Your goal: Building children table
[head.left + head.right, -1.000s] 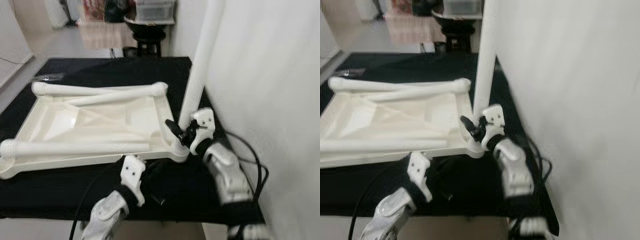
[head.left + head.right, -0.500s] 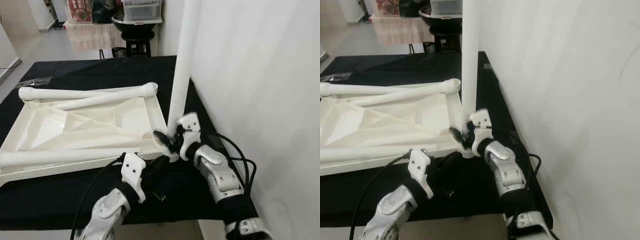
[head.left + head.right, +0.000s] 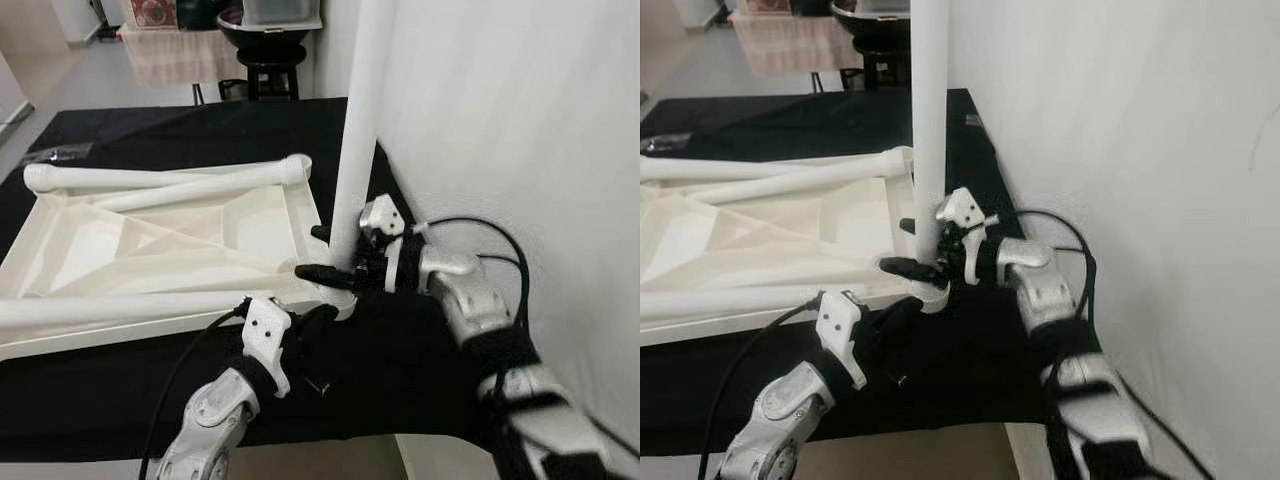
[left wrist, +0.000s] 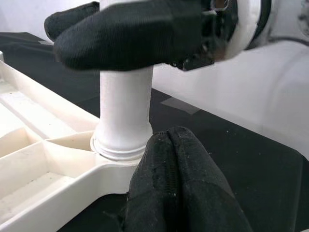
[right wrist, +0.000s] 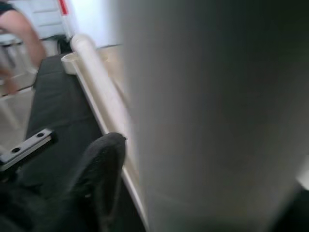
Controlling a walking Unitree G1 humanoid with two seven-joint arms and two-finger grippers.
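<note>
Standing upright in the near-right corner socket of the upturned white tabletop (image 3: 170,240), a white table leg (image 3: 358,130) rises beside the white wall (image 3: 520,150). The right gripper (image 3: 330,255) has its black fingers pinching this leg low down, one on each side. The left gripper (image 3: 318,320) sits just near of that corner, fingers pressed together and touching the tabletop's edge. Three more legs (image 3: 170,178) lie across the tabletop on the black mat (image 3: 120,370).

I see a black mat (image 3: 150,135) beside a white wall (image 3: 520,120); a dark stool (image 3: 268,72), possibly, stands beyond.
</note>
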